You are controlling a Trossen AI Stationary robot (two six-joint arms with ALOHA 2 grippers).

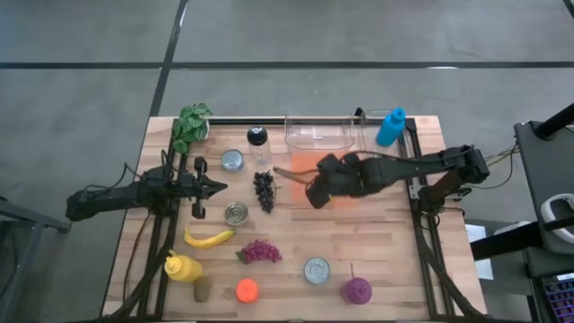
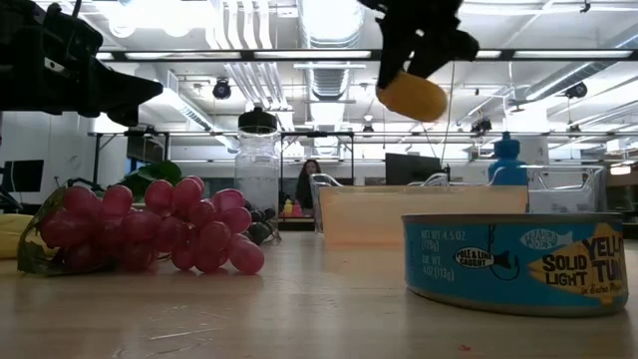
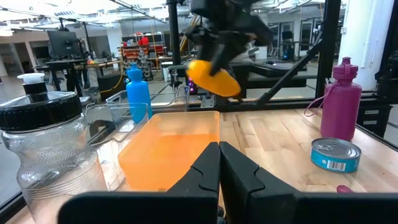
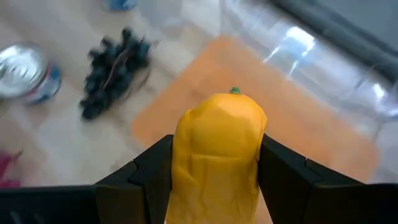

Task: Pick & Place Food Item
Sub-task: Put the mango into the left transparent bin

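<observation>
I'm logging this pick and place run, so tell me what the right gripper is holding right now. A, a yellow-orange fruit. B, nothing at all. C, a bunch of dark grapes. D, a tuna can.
A: the right wrist view shows the right gripper clamped on both sides of a yellow-orange fruit, held above the orange tray, while the dark grapes lie on the table.

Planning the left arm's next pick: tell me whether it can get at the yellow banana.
Probably yes: the yellow banana lies just beside the shut left hand, with nothing lying on it.
</observation>
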